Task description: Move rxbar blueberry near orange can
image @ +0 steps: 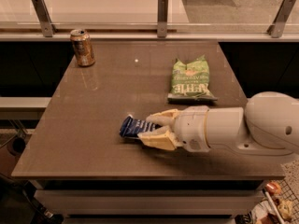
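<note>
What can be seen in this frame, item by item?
rxbar blueberry: one, dark blue, front centre of the table.
orange can: one, orange-brown with a silver top, upright at the far left corner.
chip bag: one, green, lying flat right of centre.
table: one, brown top.
railing posts: three, metal, behind the table.
arm: one, white, reaching in from the right.
tool: one, cream, at the bar's right end.
</note>
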Controlling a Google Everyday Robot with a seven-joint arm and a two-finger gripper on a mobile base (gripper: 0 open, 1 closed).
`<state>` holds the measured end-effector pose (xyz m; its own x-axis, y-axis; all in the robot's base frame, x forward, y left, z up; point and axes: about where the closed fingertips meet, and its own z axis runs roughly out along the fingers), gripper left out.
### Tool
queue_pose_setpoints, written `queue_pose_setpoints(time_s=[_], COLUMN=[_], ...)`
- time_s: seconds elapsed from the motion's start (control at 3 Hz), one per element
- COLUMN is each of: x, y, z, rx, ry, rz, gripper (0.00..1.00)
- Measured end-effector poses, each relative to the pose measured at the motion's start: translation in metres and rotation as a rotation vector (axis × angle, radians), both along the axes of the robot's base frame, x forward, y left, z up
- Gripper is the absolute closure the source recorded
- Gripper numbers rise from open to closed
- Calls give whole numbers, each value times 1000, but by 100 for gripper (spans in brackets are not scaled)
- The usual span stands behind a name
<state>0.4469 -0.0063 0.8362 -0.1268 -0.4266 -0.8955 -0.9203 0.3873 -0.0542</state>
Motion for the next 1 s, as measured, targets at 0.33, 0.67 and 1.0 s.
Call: queue_pose_setpoints(time_s=[0.33, 0.67, 1.0], x=[25, 54, 88], y=[-11, -21, -23], z=[27, 53, 75], rx=[-38, -62, -82], ry=[-30, -58, -85], rz=[-14, -29, -74], gripper=[100, 100, 100])
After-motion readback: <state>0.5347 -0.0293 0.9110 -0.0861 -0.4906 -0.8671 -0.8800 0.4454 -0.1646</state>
